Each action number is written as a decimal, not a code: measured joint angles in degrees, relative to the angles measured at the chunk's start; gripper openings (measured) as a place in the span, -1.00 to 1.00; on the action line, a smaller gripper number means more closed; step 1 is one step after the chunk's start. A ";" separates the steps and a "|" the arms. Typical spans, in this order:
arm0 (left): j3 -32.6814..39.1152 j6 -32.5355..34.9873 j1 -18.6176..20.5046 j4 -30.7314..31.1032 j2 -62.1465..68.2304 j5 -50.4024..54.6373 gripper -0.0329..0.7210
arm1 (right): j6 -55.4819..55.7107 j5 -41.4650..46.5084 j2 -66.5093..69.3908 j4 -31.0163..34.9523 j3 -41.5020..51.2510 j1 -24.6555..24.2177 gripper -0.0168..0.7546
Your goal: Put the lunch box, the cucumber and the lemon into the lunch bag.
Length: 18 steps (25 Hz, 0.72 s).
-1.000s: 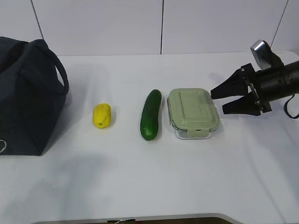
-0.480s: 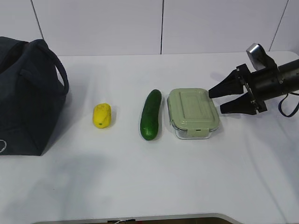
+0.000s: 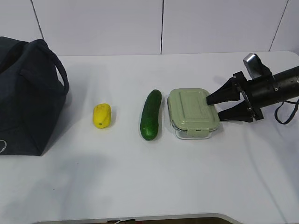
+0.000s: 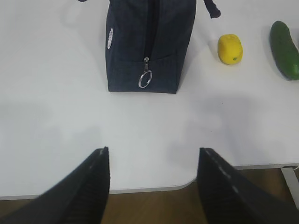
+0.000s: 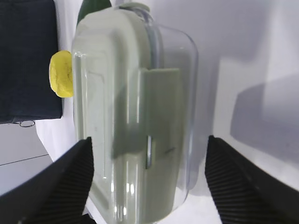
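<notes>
1. One lunch box (image 3: 193,113) sits on the white surface (image 3: 154,186), its pale green lid clipped on; I take it as my landmark.
2. One cucumber (image 3: 150,115) lies just left of the lunch box, close alongside it but not touching.
3. One lemon (image 3: 102,115) rests further left, beyond the cucumber.
4. One lunch bag (image 3: 28,95) stands well left of the lunch box, cut off by the frame edge; its inside is hidden, and its zipper ring (image 4: 145,79) hangs on the end panel.
5. Two pincers: the right pincer (image 3: 213,108) has its jaws apart, reaching over the lunch box's right end, one fingertip above the lid, one by the near corner; contact is hard to judge.
6. Left pincer (image 4: 153,161) hangs with jaws apart over bare surface, holding nothing.
</notes>
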 joint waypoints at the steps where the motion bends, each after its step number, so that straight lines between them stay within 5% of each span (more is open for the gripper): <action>1: 0.00 0.00 0.00 0.00 0.00 0.00 0.23 | 0.00 0.00 0.28 0.08 0.00 0.00 0.56; 18: 0.00 0.00 0.00 0.00 0.00 0.00 0.23 | 0.00 0.00 0.46 2.08 0.00 0.11 0.56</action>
